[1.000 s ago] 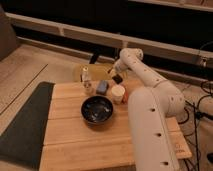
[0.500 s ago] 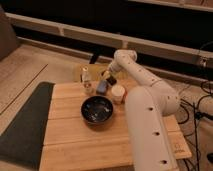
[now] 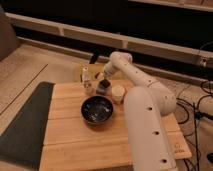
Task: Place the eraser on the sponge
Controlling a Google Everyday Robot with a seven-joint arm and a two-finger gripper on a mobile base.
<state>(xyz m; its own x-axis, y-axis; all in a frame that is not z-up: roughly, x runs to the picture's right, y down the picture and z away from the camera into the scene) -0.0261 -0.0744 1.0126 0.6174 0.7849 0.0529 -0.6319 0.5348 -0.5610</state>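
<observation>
The blue-grey sponge (image 3: 103, 90) lies on the wooden table (image 3: 75, 145), between a small bottle and the white cup (image 3: 118, 93). My gripper (image 3: 103, 80) reaches down from the white arm (image 3: 131, 70) and hangs right over the sponge's far edge. A small dark shape at the gripper's tip may be the eraser (image 3: 105, 83), but I cannot make it out from the gripper itself. Whether it touches the sponge is unclear.
A dark round bowl (image 3: 97, 109) stands in front of the sponge. A small bottle (image 3: 86, 75) and a small pale thing (image 3: 89, 89) stand left of it. A dark mat (image 3: 25, 125) lies left of the table. The robot's white body (image 3: 147, 130) covers the table's right side.
The gripper has swung left and slightly down, from behind the white cup to over the sponge. The bowl, cup and bottle have stayed put.
</observation>
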